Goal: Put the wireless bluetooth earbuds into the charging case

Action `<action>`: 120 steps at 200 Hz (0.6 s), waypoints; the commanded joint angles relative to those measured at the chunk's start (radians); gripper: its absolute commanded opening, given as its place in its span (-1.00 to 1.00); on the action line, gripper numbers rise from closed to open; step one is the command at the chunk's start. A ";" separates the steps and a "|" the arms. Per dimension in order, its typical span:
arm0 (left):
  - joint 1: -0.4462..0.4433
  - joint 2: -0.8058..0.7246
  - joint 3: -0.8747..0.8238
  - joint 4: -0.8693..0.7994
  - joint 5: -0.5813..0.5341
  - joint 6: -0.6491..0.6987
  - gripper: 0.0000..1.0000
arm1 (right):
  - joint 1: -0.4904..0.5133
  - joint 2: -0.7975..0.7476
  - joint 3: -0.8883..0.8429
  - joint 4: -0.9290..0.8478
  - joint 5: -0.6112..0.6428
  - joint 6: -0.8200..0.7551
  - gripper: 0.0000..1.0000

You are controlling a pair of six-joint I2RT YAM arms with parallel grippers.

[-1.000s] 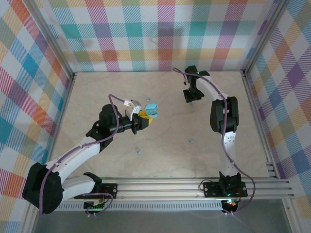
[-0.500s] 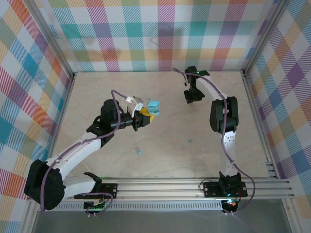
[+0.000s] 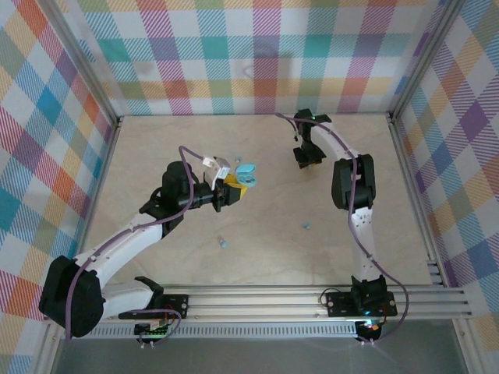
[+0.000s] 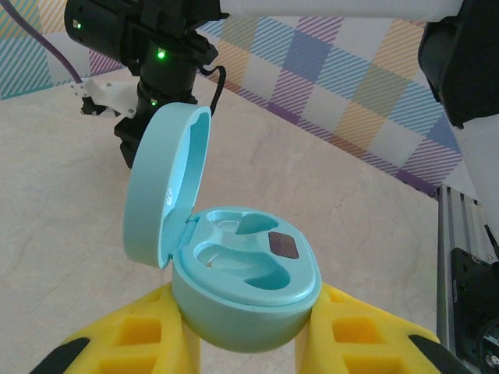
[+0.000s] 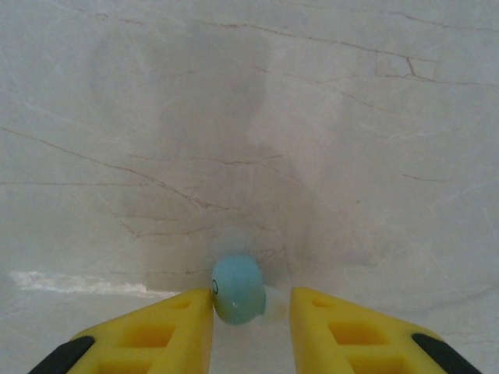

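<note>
My left gripper (image 3: pixel 233 187) (image 4: pixel 248 305) is shut on the light blue charging case (image 3: pixel 246 173) (image 4: pixel 245 280), held at the table's middle with its lid swung open to the back. Both sockets of the case look empty. At the far back my right gripper (image 3: pixel 306 161) (image 5: pixel 251 302) points down at the table, open, its yellow fingers straddling a pale blue earbud (image 5: pixel 237 288). The left finger touches that earbud; a small gap stays between its white tip and the right finger. Three more earbuds lie loose on the table, one (image 3: pixel 305 225) right of centre, one (image 3: pixel 223 242) nearer the front, one just behind the case.
The marble-look table (image 3: pixel 156 156) is boxed in by plaid walls and aluminium rails (image 3: pixel 409 187) on the sides and front. In the left wrist view the right arm's black wrist (image 4: pixel 160 70) stands behind the case.
The left gripper held the case nearly in place. The right gripper shifted a little over the back of the table, ending slightly left.
</note>
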 commanded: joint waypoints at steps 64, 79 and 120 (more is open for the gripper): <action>0.002 -0.013 0.018 0.011 0.005 -0.002 -0.94 | 0.008 0.034 0.051 -0.042 0.015 -0.029 -0.30; 0.001 -0.015 0.016 0.012 0.004 -0.003 -0.94 | 0.011 0.029 0.054 -0.041 0.025 -0.029 -0.28; 0.000 -0.017 0.018 0.013 0.007 -0.004 -0.94 | 0.026 0.020 0.060 -0.036 0.051 -0.055 -0.27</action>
